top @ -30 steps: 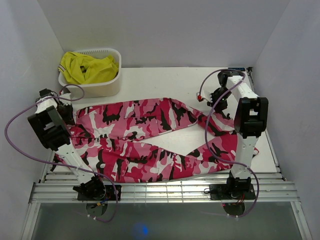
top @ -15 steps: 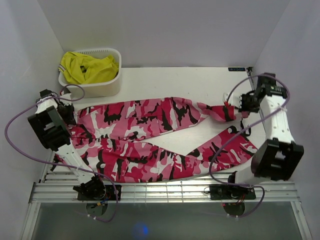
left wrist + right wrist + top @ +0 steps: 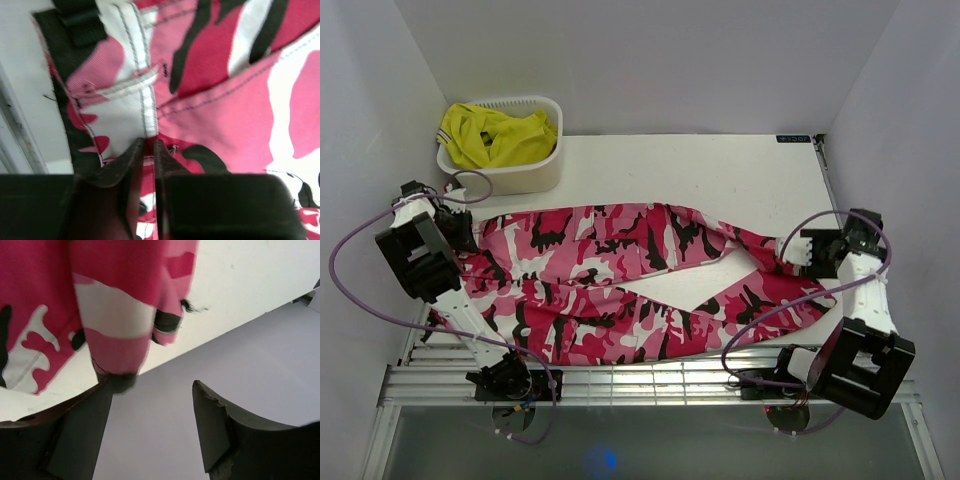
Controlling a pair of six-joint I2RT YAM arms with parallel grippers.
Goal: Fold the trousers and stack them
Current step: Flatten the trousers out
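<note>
While left tool [image 3: 150,143] pinches trousers [image 3: 620,270] | right tool [image 3: 152,387] gapes wide | basket [image 3: 510,178] holding yellow garment [image 3: 495,135] sits far-left, apart

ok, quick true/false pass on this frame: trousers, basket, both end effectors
1. The left end effector is shut on the fabric of the trousers. True.
2. The trousers are folded into a stack. False: they lie spread across the table with the legs apart.
3. The right end effector has its jaws standing apart. True.
4. The yellow garment lies flat on the table beside the trousers. False: it sits in the white basket at the far left corner.
</note>
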